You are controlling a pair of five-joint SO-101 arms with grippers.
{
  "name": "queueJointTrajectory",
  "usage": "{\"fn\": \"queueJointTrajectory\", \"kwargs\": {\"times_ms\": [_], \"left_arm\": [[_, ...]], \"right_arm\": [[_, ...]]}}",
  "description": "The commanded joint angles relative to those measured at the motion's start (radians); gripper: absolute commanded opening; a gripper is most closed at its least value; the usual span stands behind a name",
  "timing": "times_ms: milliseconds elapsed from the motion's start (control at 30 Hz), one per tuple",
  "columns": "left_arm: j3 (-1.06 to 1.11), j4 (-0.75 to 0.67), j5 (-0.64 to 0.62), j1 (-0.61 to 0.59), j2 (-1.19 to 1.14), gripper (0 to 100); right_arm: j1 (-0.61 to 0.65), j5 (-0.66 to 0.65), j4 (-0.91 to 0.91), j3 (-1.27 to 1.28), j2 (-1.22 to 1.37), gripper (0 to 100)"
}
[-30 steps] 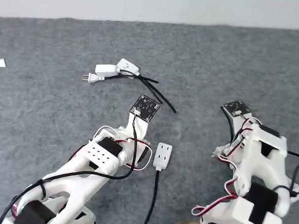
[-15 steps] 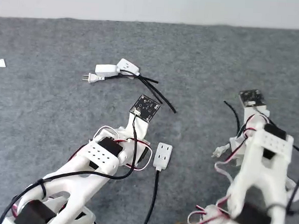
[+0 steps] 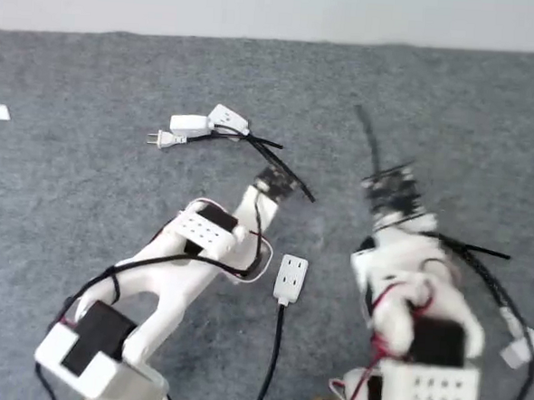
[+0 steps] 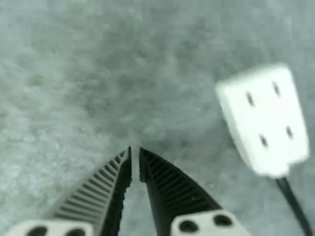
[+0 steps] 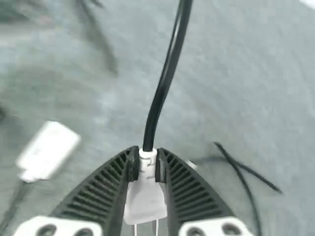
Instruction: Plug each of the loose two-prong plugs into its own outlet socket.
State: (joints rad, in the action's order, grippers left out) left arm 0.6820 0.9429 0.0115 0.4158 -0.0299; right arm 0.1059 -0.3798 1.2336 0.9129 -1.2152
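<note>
A white outlet block [image 3: 289, 278] with a black cord lies on the grey carpet between the two arms; it also shows in the left wrist view [image 4: 266, 118], slots facing up. My left gripper [image 4: 135, 153] is shut and holds nothing, low over the carpet just beside the block. My right gripper [image 5: 146, 156] is shut on a white two-prong plug [image 5: 144, 196] whose black cord [image 5: 167, 73] runs away from the fingers. The outlet block [image 5: 47, 147] lies off to one side of it. Loose white plugs [image 3: 199, 125] with black cords lie at the back left.
The left arm [image 3: 201, 232] and right arm [image 3: 408, 263] flank the outlet block closely. Small white bits [image 3: 0, 111] lie at the far left edge. Another white piece [image 3: 525, 347] lies at the right edge. A pale wall bounds the carpet at the back.
The right arm has swung left and forward toward the outlet block, carrying the plug and its cord. The left arm has turned and lowered, its wrist shifting slightly back and right.
</note>
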Motion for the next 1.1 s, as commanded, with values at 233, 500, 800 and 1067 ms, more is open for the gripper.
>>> {"fn": "queueJointTrajectory", "kwargs": {"times_ms": [233,500,800,1067], "left_arm": [[0.058,0.029,0.256,0.109,0.101,3],[0.074,0.034,0.290,0.114,0.115,3],[0.251,-0.066,0.322,0.178,0.316,3],[0.329,-0.206,0.066,0.149,0.404,3]], "right_arm": [[0.317,0.114,-0.005,0.049,0.008,0.8],[0.315,0.120,-0.068,0.114,0.018,0.8],[0.315,0.160,-0.104,0.149,0.015,0.8],[0.209,0.410,-0.222,0.160,0.019,0.8]]}}
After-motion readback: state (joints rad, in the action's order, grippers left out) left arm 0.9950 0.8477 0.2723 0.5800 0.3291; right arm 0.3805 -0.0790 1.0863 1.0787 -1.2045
